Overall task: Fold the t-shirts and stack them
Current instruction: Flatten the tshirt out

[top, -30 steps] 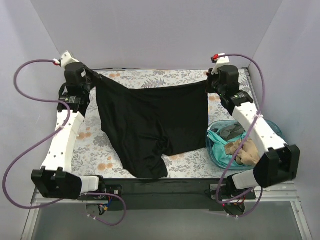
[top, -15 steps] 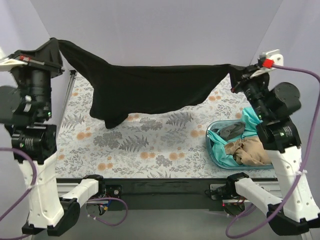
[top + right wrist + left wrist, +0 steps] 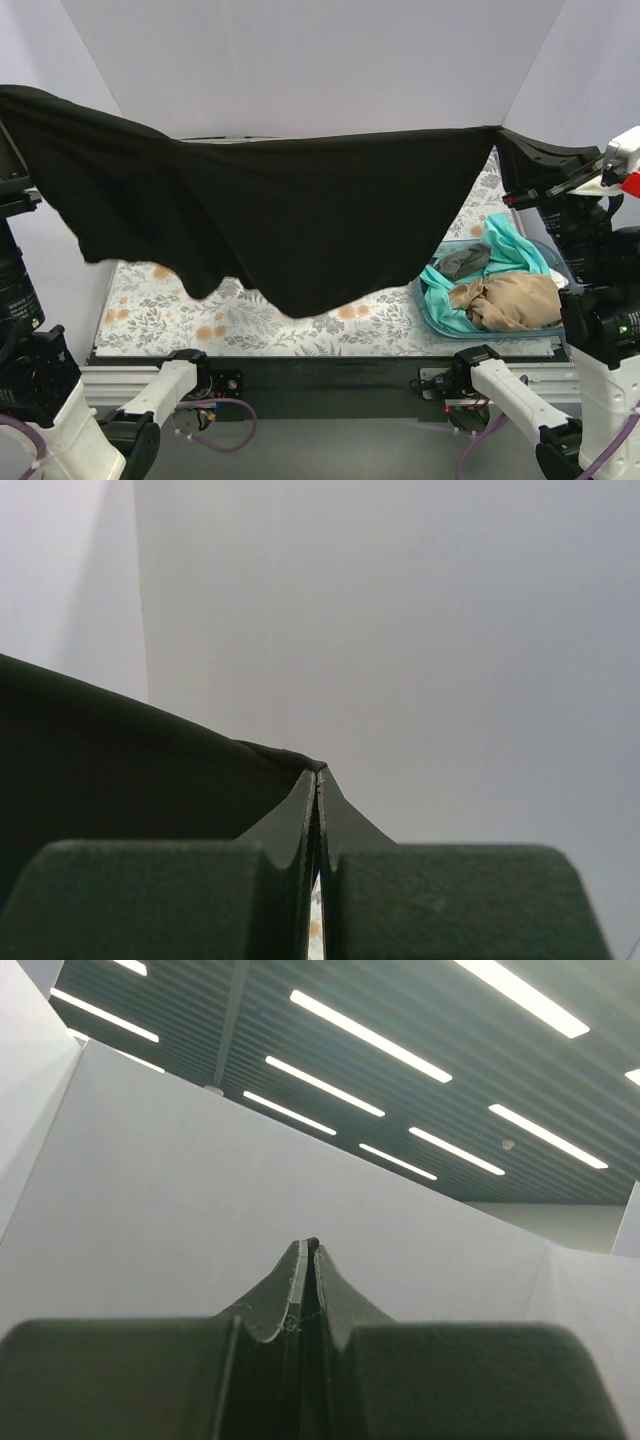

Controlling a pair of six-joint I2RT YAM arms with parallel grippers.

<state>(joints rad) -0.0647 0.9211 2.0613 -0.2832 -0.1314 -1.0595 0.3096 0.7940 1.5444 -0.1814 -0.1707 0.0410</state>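
Observation:
A black t-shirt hangs stretched wide across the top view, high above the table, its lower edge sagging in the middle. My left gripper is shut on its left corner; in the top view that gripper's tips are out of sight beyond the upper left edge. My right gripper is shut on the shirt's right corner, and the black cloth runs off to the left of its tips. A teal t-shirt and a tan t-shirt lie crumpled in the tub.
The translucent blue tub stands at the table's right front, with a grey cloth also in it. The floral table cover shows below the hanging shirt. White walls enclose the back and sides.
Both arms have risen and swung outward and towards the camera. The black shirt went from lying partly on the table to hanging fully in the air, stretched wider.

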